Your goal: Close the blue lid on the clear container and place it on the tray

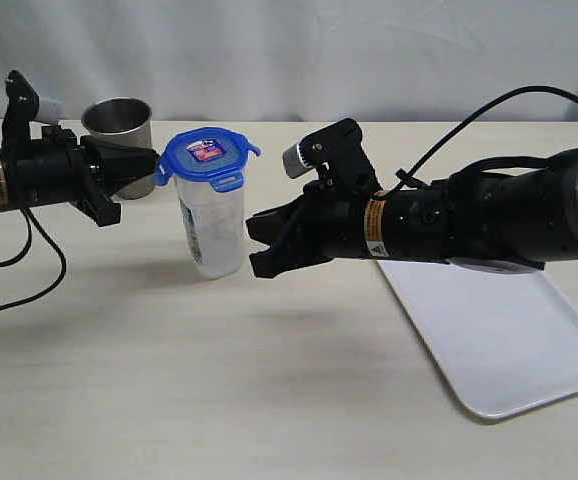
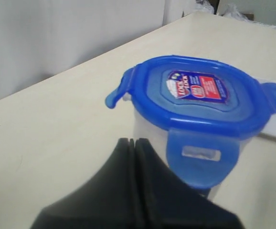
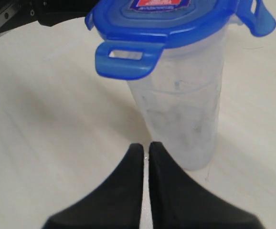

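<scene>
The clear container (image 1: 215, 228) stands upright on the table with the blue lid (image 1: 207, 155) sitting on its top; the lid's flaps stick outward. My left gripper (image 1: 155, 160) is shut and empty, its tip level with the lid and just beside the lid's left edge. My right gripper (image 1: 254, 245) is shut and empty too, its tip close to the container's lower right side. The left wrist view shows the lid (image 2: 197, 93) just beyond the shut left gripper (image 2: 134, 141). In the right wrist view the container (image 3: 185, 109) and lid (image 3: 171, 19) stand beyond the right gripper (image 3: 146, 147). The white tray (image 1: 514, 345) lies at the right.
A grey steel cup (image 1: 119, 125) stands behind the left gripper, at the back left. The right arm (image 1: 469, 220) stretches over the tray's far end. A white curtain closes the back of the table.
</scene>
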Action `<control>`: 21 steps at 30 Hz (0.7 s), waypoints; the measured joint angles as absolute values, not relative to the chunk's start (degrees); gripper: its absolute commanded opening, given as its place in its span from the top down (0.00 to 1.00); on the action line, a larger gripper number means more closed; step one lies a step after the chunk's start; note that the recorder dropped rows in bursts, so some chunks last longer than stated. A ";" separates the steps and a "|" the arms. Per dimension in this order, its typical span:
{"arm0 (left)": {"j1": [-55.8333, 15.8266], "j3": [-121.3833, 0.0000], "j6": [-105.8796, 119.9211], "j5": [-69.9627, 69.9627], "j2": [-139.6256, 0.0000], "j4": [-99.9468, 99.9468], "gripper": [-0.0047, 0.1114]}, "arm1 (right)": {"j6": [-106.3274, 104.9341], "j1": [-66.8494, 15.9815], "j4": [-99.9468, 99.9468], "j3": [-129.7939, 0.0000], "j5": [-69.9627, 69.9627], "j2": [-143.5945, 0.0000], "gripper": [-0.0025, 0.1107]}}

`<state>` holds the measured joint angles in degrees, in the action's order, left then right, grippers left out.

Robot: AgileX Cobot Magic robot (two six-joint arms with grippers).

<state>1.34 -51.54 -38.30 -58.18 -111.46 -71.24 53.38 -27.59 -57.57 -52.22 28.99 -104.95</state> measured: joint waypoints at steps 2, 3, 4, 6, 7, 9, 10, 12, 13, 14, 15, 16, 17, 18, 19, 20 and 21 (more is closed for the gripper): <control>1.34 -51.54 -39.08 -58.50 -111.46 -72.45 0.96 | 53.38 -27.59 -57.57 -52.22 28.99 -104.95 0.94; 1.34 -51.54 -39.34 -58.62 -111.46 -72.97 0.96 | 53.38 -27.59 -57.57 -52.22 28.99 -104.95 0.94; 1.34 -51.54 -39.57 -58.62 -111.46 -73.39 0.96 | 53.38 -27.59 -57.57 -52.22 28.99 -104.95 0.94; 1.34 -51.54 -39.71 -58.62 -111.46 -73.79 0.96 | 53.38 -27.59 -57.57 -52.22 28.99 -104.95 0.94; 1.34 -51.54 -39.81 -58.62 -111.46 -73.79 0.96 | 53.38 -27.59 -57.57 -52.22 28.99 -104.95 0.94; 1.34 -51.54 -39.96 -58.62 -111.46 -73.90 0.96 | 53.38 -27.59 -57.57 -52.22 28.99 -104.95 0.94; 1.34 -51.54 -39.96 -58.62 -111.46 -73.88 0.96 | 53.38 -27.59 -57.57 -52.22 28.99 -104.95 0.94; 1.34 -51.54 -40.08 -58.62 -111.46 -74.01 0.96 | 53.38 -27.61 -57.57 -52.22 28.99 -104.95 0.94; 1.34 -51.54 -40.16 -58.62 -111.46 -74.01 0.96 | 53.38 -27.61 -57.57 -52.22 28.99 -104.95 0.94; 1.34 -51.54 -40.16 -58.49 -111.46 -74.01 0.96 | 53.38 -27.61 -57.57 -52.22 28.99 -104.95 0.94; 1.34 -51.54 -40.16 -58.01 -111.46 -74.01 0.96 | 53.38 -27.61 -57.57 -52.22 28.99 -104.95 0.94; 1.34 -51.54 -40.16 -57.18 -111.46 -73.79 0.96 | 53.38 -27.61 -57.57 -52.22 28.88 -104.95 0.94; 1.34 -51.54 -40.16 -56.29 -111.46 -73.25 0.96 | 53.38 -27.61 -57.57 -52.22 28.87 -104.95 0.94; 1.34 -51.26 -40.03 -55.10 -111.46 -72.22 0.96 | 53.38 -27.61 -57.57 -52.22 28.64 -104.95 0.94; 1.34 -50.58 -39.13 -54.23 -111.46 -70.57 0.96 | 53.38 -27.61 -57.57 -52.22 28.51 -104.95 0.94; 1.62 -49.87 -37.83 -54.00 -111.46 -69.10 0.96 | 53.38 -27.61 -57.57 -52.22 28.23 -104.95 0.94; 1.97 -48.74 -36.14 -54.20 -111.46 -67.38 0.96 | 53.38 -27.61 -57.57 -52.22 28.13 -104.95 0.94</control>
<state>1.97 -48.74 -36.14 -54.20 -111.46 -67.38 53.38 -27.61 -57.57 -52.22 28.13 -104.95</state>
